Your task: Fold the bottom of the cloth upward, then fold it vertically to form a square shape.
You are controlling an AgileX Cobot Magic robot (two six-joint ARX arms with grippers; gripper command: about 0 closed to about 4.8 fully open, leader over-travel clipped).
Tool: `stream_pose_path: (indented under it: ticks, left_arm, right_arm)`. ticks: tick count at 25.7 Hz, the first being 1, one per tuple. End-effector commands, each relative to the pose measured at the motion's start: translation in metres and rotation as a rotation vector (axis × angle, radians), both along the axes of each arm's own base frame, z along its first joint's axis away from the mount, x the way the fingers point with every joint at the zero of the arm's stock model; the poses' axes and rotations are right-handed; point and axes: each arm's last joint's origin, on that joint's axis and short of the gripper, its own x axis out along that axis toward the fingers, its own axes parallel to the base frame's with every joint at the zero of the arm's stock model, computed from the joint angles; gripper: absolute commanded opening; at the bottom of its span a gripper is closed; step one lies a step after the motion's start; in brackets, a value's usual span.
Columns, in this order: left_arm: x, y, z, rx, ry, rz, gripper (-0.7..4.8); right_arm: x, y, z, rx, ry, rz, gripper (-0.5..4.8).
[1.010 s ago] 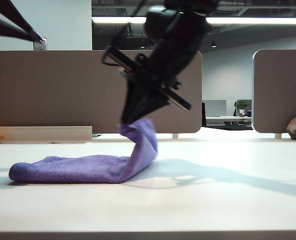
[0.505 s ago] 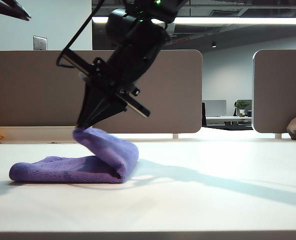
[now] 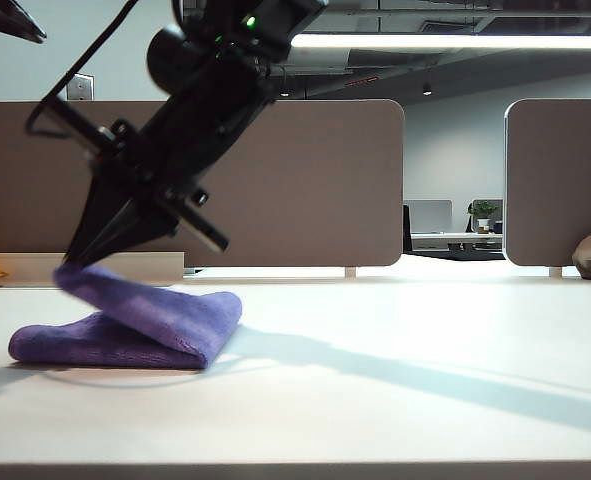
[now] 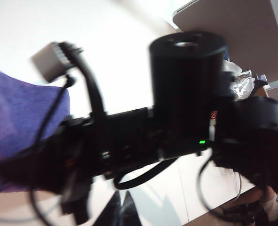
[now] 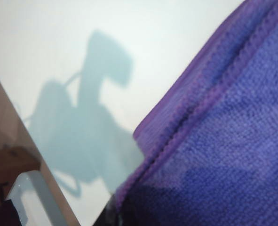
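Office partitions (image 3: 305, 180) in beige stand behind a pale tabletop (image 3: 405, 400), with ceiling strip lights above and a small potted plant (image 3: 483, 210) far back on the right. On the left part of the tabletop lies the cloth (image 3: 125, 335), a purple fuzzy towel already doubled over on itself, its lower layers flat and its top layer rising in a slope toward the left. A black robot arm reaches down across the middle from above, and its right pincer (image 3: 75, 262) is clamped on the raised upper-left edge of the cloth, fingers pressed together on the fabric just above the tabletop. The right wrist view shows the same cloth (image 5: 223, 141) very close, its darker stitched hem running diagonally, with the arm's shadow cast on the white surface beside it; the dark fingertips show at the bottom edge there. The left pincer (image 3: 10, 18) appears only as a dark tip at the upper left corner of the exterior view, well apart from the cloth, its fingers together and holding nothing. The left wrist view looks across at the other arm's blurred black body, with purple cloth (image 4: 21, 122) behind it.
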Motion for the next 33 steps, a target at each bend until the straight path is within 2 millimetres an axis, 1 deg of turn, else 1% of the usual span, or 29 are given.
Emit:
stream_pose_path:
  ticks: [1, 6, 9, 10, 11, 12, 15, 16, 17, 18, 19, 20, 22, 23, 24, 26, 27, 30, 31, 33]
  left_arm:
    - [-0.003, 0.001, 0.004, 0.014, -0.042, 0.008, -0.06]
    - [-0.006, 0.001, 0.006, 0.012, -0.053, 0.008, -0.06]
    - [-0.006, 0.001, 0.006, 0.012, -0.05, 0.007, -0.06]
    - [-0.006, 0.001, 0.006, 0.012, -0.051, 0.007, -0.06]
    - [-0.007, 0.001, 0.006, 0.011, -0.053, 0.007, -0.06]
    - [-0.008, 0.002, 0.007, 0.011, -0.058, 0.007, -0.06]
    - [-0.01, 0.002, 0.009, 0.011, -0.081, 0.008, -0.06]
    - [-0.012, 0.002, 0.01, 0.013, -0.094, 0.014, -0.06]
    - [-0.013, 0.003, 0.011, 0.016, -0.098, 0.021, -0.06]
    - [-0.013, 0.003, 0.011, 0.017, -0.1, 0.027, -0.06]
    - [-0.014, 0.003, 0.012, 0.019, -0.107, 0.029, -0.06]
    - [-0.016, 0.003, 0.013, 0.019, -0.116, 0.028, -0.06]
    - [-0.02, 0.004, 0.015, 0.02, -0.137, 0.024, -0.06]
    - [-0.022, 0.004, 0.016, 0.019, -0.151, 0.025, -0.06]
    - [-0.025, 0.005, 0.018, 0.018, -0.165, 0.027, -0.06]
    - [-0.03, 0.005, 0.02, 0.021, -0.195, 0.027, -0.06]
    - [-0.036, 0.007, 0.023, 0.035, -0.227, 0.043, -0.06]
    - [-0.046, 0.009, 0.027, 0.066, -0.294, 0.072, -0.06]
    - [-0.05, 0.01, 0.028, 0.075, -0.318, 0.082, -0.06]
    - [-0.06, 0.012, 0.031, 0.114, -0.391, 0.088, -0.06]
  right_arm:
    - [-0.007, 0.01, -0.008, 0.005, 0.023, 0.027, -0.02]
    - [-0.009, 0.018, -0.013, 0.032, 0.02, 0.047, -0.02]
    - [-0.007, 0.021, -0.012, 0.062, 0.003, 0.036, 0.06]
    - [-0.007, 0.022, -0.011, 0.071, -0.005, 0.036, 0.36]
    - [-0.006, 0.023, -0.01, 0.083, -0.015, 0.036, 0.79]
    - [-0.005, 0.024, -0.01, 0.091, -0.023, 0.037, 1.0]
    - [-0.002, 0.023, -0.008, 0.107, -0.032, 0.028, 1.27]
    - [0.0, 0.021, -0.008, 0.107, -0.022, 0.016, 1.97]
    - [0.0, 0.021, -0.008, 0.107, -0.022, 0.013, 2.2]
    - [0.001, 0.02, -0.008, 0.104, -0.024, 0.009, 2.25]
    - [0.003, 0.019, -0.008, 0.105, -0.025, 0.005, 2.24]
    - [0.004, 0.017, -0.008, 0.104, -0.024, 0.001, 2.03]
    - [0.007, 0.01, -0.003, 0.095, -0.022, -0.008, 0.58]
    - [0.009, 0.007, 0.0, 0.095, -0.034, -0.003, 0.08]
    - [0.011, 0.002, 0.006, 0.095, -0.051, 0.001, -0.08]
    - [0.013, -0.007, 0.017, 0.084, -0.089, -0.006, -0.09]
    - [0.013, -0.017, 0.032, 0.053, -0.173, -0.01, -0.09]
    - [0.009, -0.029, 0.06, 0.033, -0.3, 0.0, -0.09]
    - [0.007, -0.034, 0.072, 0.045, -0.333, 0.001, -0.09]
    - [-0.003, -0.046, 0.112, 0.116, -0.44, -0.014, -0.09]
